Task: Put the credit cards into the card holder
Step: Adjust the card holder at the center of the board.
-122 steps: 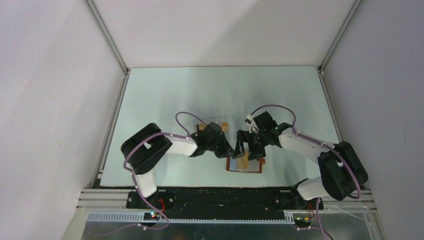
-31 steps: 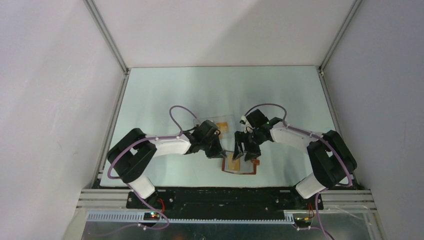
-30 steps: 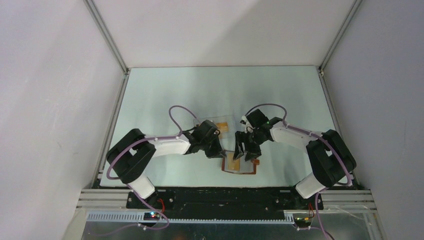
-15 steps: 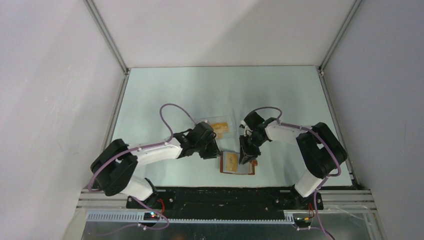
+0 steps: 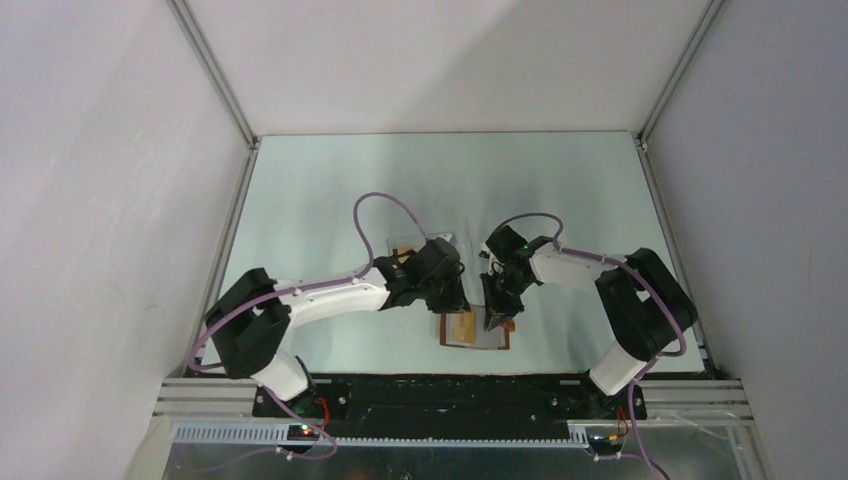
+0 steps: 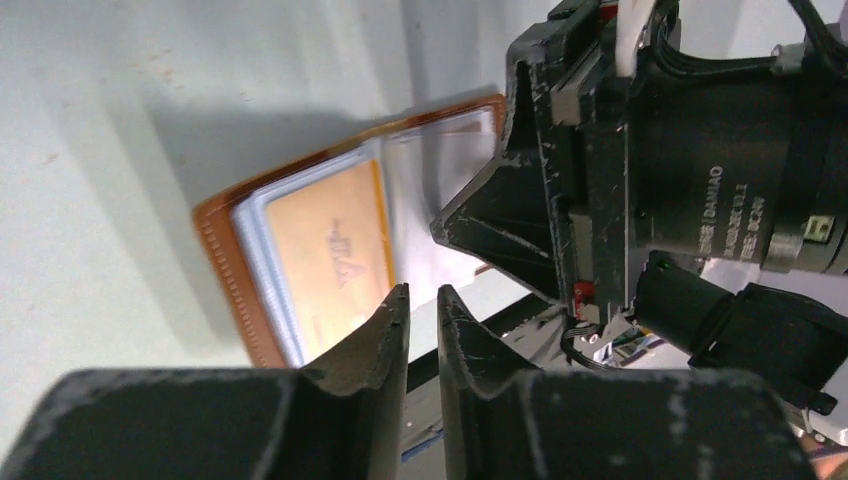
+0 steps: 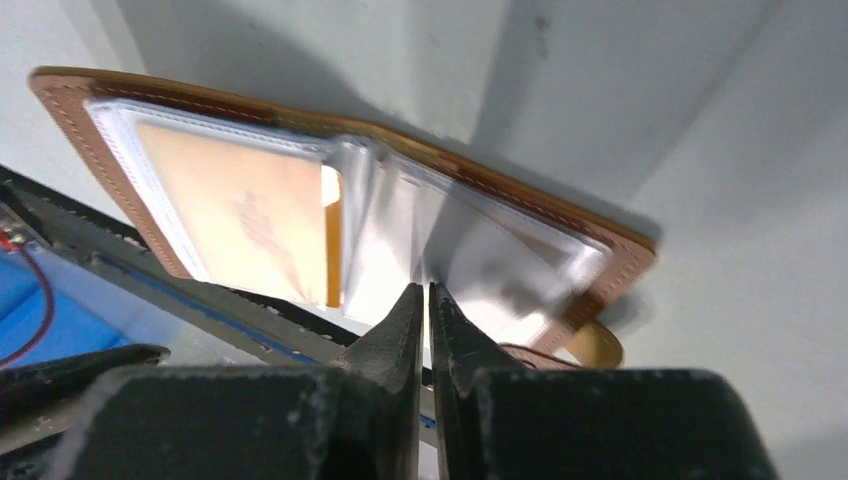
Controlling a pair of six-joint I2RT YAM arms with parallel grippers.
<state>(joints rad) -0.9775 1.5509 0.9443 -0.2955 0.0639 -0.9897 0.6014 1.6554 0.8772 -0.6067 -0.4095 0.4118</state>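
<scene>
1. The card holder (image 5: pixel 476 344) lies open and flat on the counter (image 5: pixel 330 200), near the front edge and between the two arms.
2. It is brown leather outside, with a pale inner lining and clear sleeves (image 7: pixel 480 260) fanning up from the fold.
3. One credit card (image 7: pixel 235 210), orange, sits inside the holder's pocket on the left arm's side. A faint logo shows through the plastic. Only this card shows clearly.
4. The snap tab (image 7: pixel 590 345) sticks out from under the holder on the right arm's side.
5. The right claw (image 7: pixel 422 295) points down over the fold, with its tips at the lower edge of the clear sleeves.
6. Its jaws are almost together, with only a hairline gap between them. I cannot tell whether a sleeve is pinched between them.
7. The left claw (image 6: pixel 420 300) is over the card side of the holder. Its fingers are slightly parted, with a narrow slot and nothing between them, so it grips nothing. It does not touch the holder.
8. From the left wrist view, the right claw's finger tip sits against the raised sleeve, just beside the carded pocket.
9. The clear plastic box (image 5: pixel 403 243) is on the counter just beyond the left claw and is mostly hidden by the left arm. Its contents cannot be made out.
</scene>
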